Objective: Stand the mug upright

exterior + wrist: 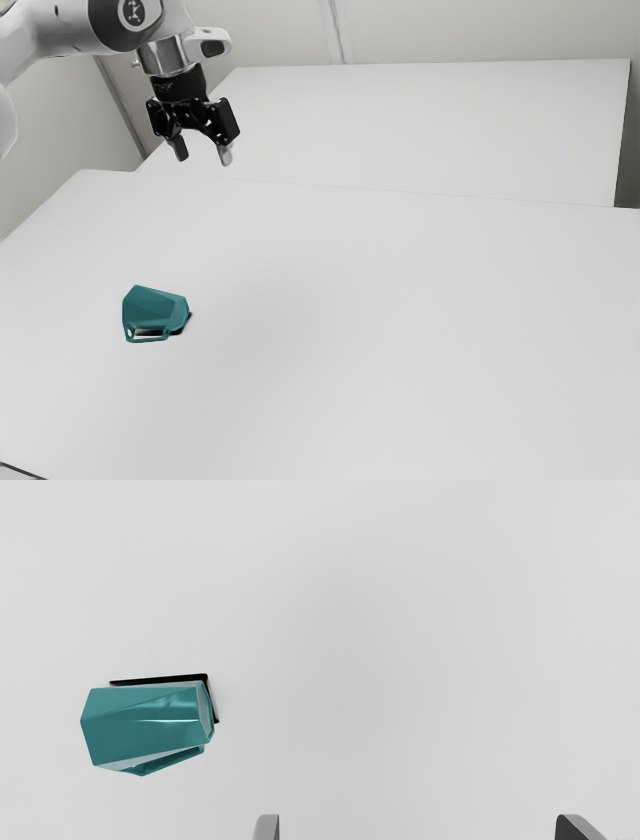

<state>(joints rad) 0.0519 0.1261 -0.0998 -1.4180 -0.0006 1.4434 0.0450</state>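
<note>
- Mug (155, 308) on its side, lower left of the exterior view.
- My gripper (204, 158) hangs open, upper left, well above it.
- Its long axis runs nearly along the gripper's opening, off past one end.

Worktop (400, 350): white, faint grey shading.
Behind worktop: another flat white surface (420, 120).
Walls (480, 30): pale grey; narrow upright strip (336, 30).
Light: soft.

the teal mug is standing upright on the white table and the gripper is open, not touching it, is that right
Not quite: the teal mug is lying on its side, as the wrist view shows, not standing upright. It is on the white table, and the gripper is open, not touching it.
</note>
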